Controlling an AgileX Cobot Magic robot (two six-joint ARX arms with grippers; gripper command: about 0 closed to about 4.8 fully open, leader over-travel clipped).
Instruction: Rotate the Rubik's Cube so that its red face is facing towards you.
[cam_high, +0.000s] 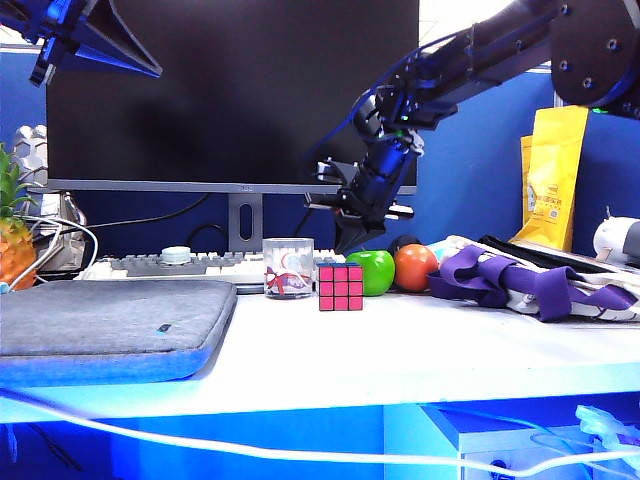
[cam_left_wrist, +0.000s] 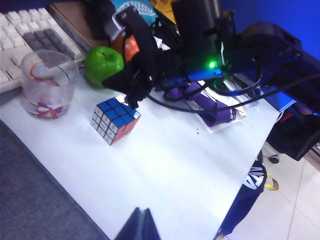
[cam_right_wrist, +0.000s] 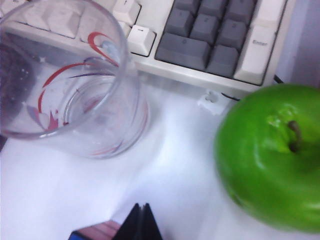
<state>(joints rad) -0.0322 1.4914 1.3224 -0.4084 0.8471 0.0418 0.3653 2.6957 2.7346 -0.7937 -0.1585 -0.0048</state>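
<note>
Left gripper (cam_left_wrist: 139, 225): fingers pressed together, empty, raised over the near table (cam_high: 400, 350) edge.
Rubik's Cube (cam_high: 340, 286): stood on the table, red face (cam_high: 341, 289) toward the exterior camera, blue face (cam_left_wrist: 117, 110) up.
Right gripper (cam_right_wrist: 141, 222): clenched on nothing, poised just above and behind the cube.
Glass (cam_high: 288, 267): left of the cube.
Green apple (cam_high: 373, 272): right of it.
Keyboard (cam_right_wrist: 200, 35): behind both.

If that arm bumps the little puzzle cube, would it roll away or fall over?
Probably neither. The Rubik's Cube sits flat on one face on the white table, so a nudge from the shut right gripper above it would likely slide or turn it. It looks rigid and small, so probably light. The round green apple beside it seems likelier to roll.
</note>
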